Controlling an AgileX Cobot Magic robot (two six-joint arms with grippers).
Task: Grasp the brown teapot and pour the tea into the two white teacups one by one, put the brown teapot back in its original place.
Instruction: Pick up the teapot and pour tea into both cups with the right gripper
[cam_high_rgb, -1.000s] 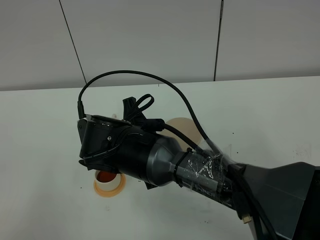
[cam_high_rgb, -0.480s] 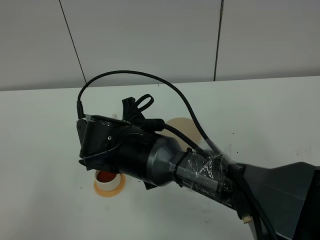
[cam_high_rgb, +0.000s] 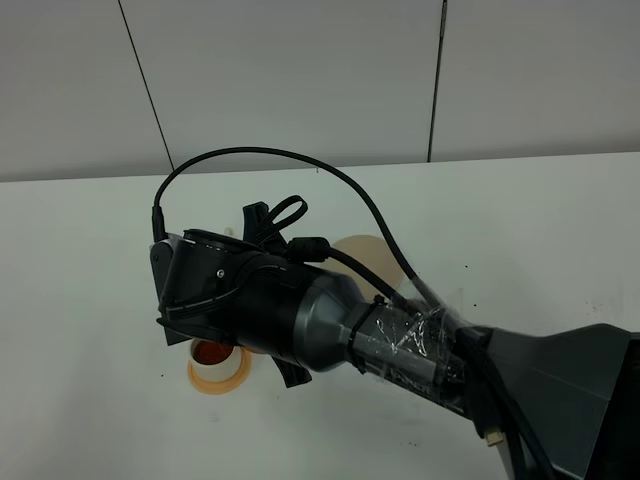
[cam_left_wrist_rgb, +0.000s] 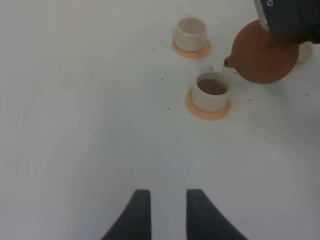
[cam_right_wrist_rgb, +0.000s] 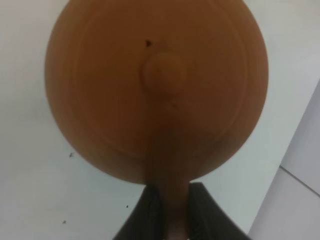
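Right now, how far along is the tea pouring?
Done: the right gripper is shut on the handle of the brown teapot, with the pot lifted. In hand: its spout is tipped at the nearer teacup, which holds brown tea. Left: the farther teacup looks empty; after that, the pot goes back on the beige saucer.

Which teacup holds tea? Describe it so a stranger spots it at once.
On the white table, find the brown teapot. Right at its spout sits a white teacup on an orange coaster. Unlike the other teacup, which looks empty, it holds brown tea.
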